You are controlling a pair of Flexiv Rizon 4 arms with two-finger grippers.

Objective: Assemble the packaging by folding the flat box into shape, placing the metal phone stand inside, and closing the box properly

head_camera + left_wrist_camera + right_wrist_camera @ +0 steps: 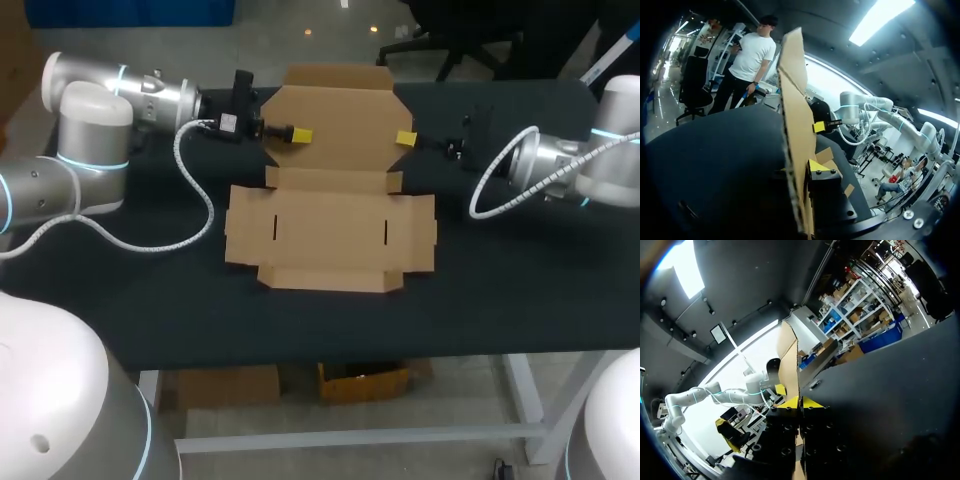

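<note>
A brown cardboard box blank (330, 225) lies flat on the black table, its slotted base and side flaps spread out. Its rear lid panel (335, 125) stands raised behind the base. My left gripper (300, 134) is shut on that panel's left edge, and my right gripper (405, 138) is shut on its right edge. In the left wrist view the panel (795, 100) rises edge-on from my left gripper (807, 167), with one yellow fingertip (817, 166) pressed against it and the other hidden behind. In the right wrist view the panel (789, 367) sits pinched in my right gripper (800, 402).
The black table (520, 280) has bare surface to both sides of the box and in front of it. White cables loop from each arm over the table, the left one (195, 195) close to the box's left flap.
</note>
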